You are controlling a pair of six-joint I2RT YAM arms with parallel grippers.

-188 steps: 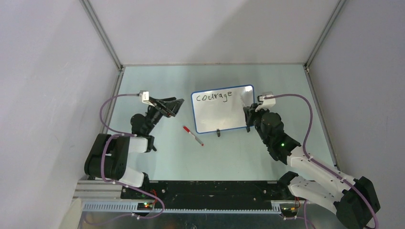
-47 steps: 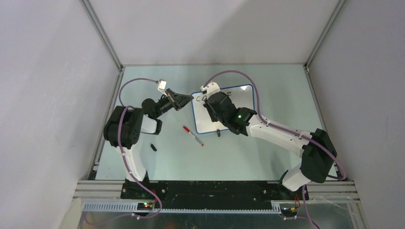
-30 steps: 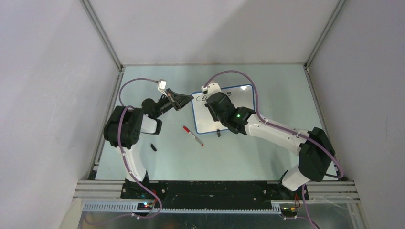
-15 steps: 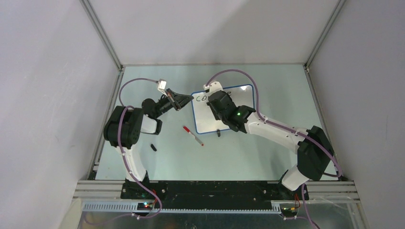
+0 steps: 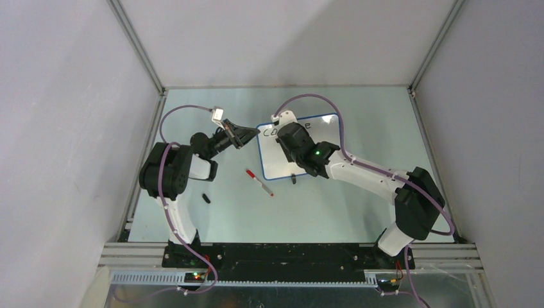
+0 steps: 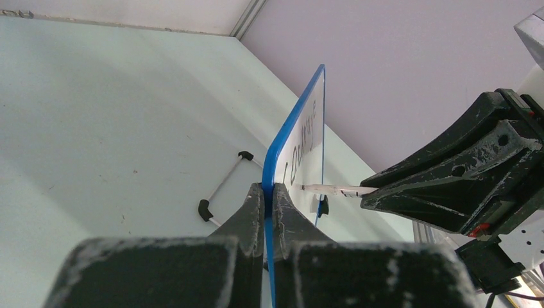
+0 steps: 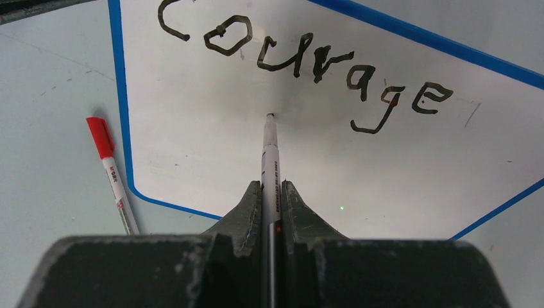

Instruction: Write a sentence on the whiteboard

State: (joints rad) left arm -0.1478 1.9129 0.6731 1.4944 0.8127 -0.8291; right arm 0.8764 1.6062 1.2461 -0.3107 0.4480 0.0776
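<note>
The whiteboard (image 5: 324, 138) stands tilted on the table, and my left gripper (image 5: 252, 135) is shut on its blue left rim (image 6: 292, 122). Both left fingers (image 6: 253, 205) pinch the rim edge-on. My right gripper (image 7: 270, 186) is shut on a black marker (image 7: 269, 154). The marker's tip sits at the board face (image 7: 385, 167), just under the word "courage" (image 7: 301, 61), the only word on the board. From above, the right wrist (image 5: 295, 144) covers most of that word.
A red-capped marker (image 5: 259, 183) lies on the table left of the board's lower corner. A small black cap (image 5: 206, 198) lies near the left arm. The board's black feet (image 5: 293, 179) rest on the table. Grey walls close in three sides.
Since the oldest frame, both arms came to the board: the left took its rim and the right moved over its face. In the last second only the right arm shifted slightly.
</note>
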